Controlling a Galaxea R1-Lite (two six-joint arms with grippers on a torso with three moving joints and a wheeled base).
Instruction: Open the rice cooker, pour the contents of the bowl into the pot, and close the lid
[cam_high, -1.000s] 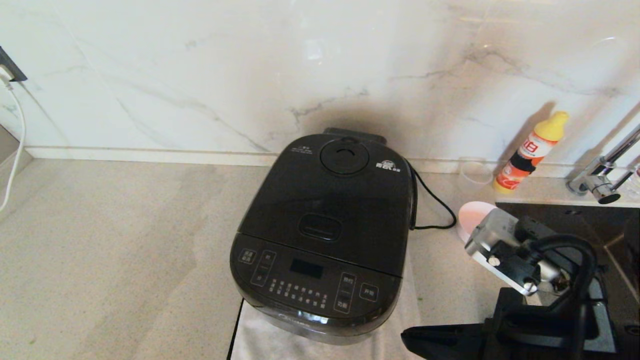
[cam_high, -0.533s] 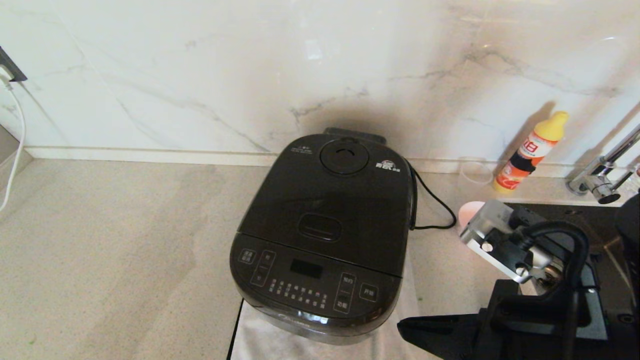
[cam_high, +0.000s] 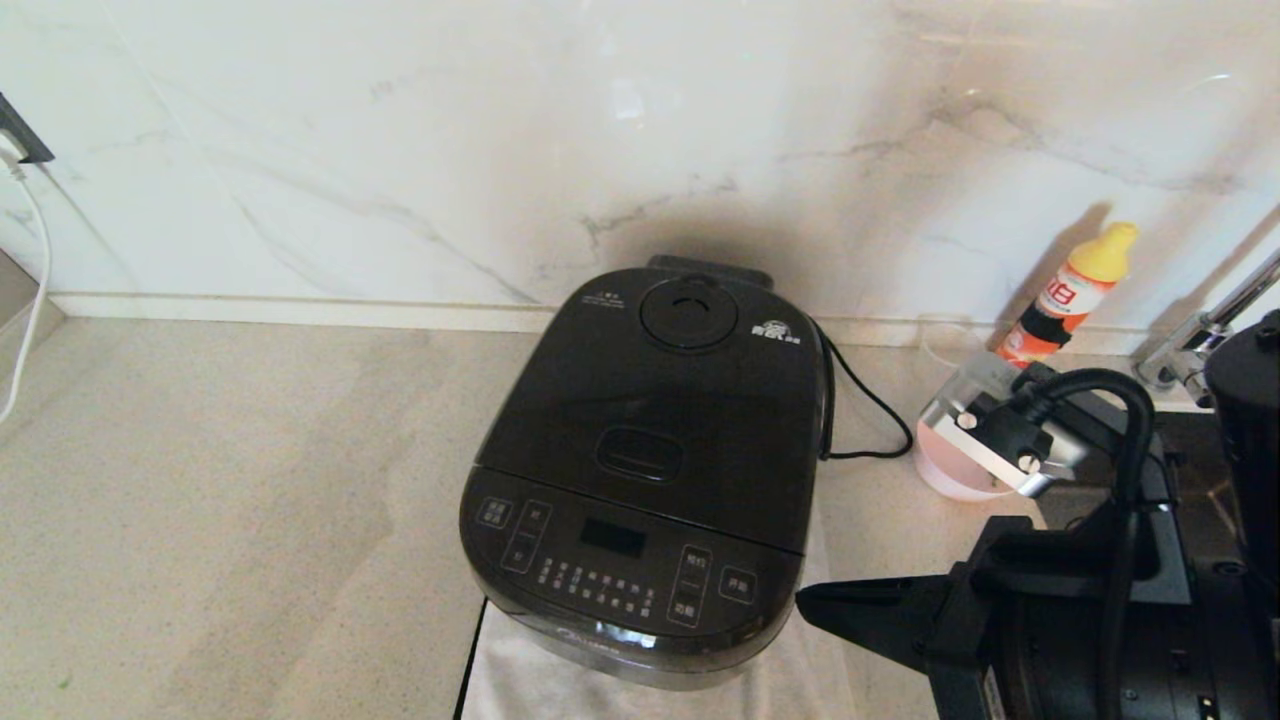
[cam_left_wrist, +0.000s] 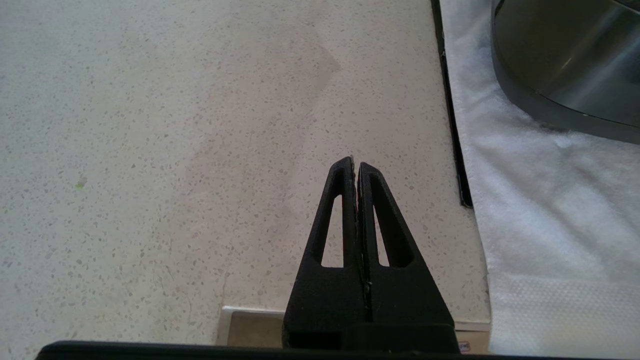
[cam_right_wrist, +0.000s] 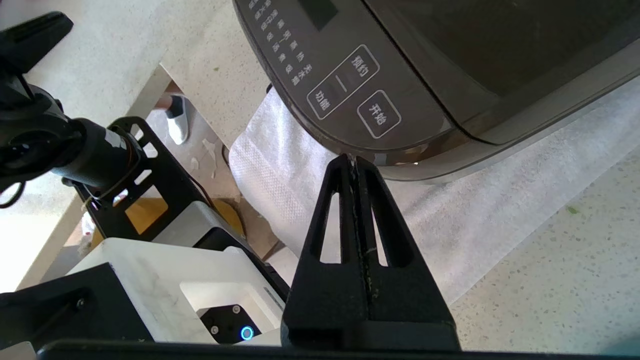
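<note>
**Right arm nearer the closed cooker**

The rice cooker (cam_high: 640, 470) sits mid-counter on a white towel (cam_right_wrist: 280, 170), its lid (cam_high: 660, 400) down. The right gripper (cam_high: 815, 607), fingers pressed together and holding nothing, points at the cooker's front right corner; the latch button (cam_high: 640, 453) lies up and left of it. The bowl (cam_high: 950, 465) stands right of the cooker. The left gripper (cam_left_wrist: 356, 167), also clenched empty, hangs parked over bare counter.

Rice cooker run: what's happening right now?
Nothing is held yet. The rice cooker sits with its lid closed on a white cloth. The right pincer is shut, near the cooker's front right corner. The pink bowl waits to the cooker's right. The left pincer is shut over bare counter.
</note>
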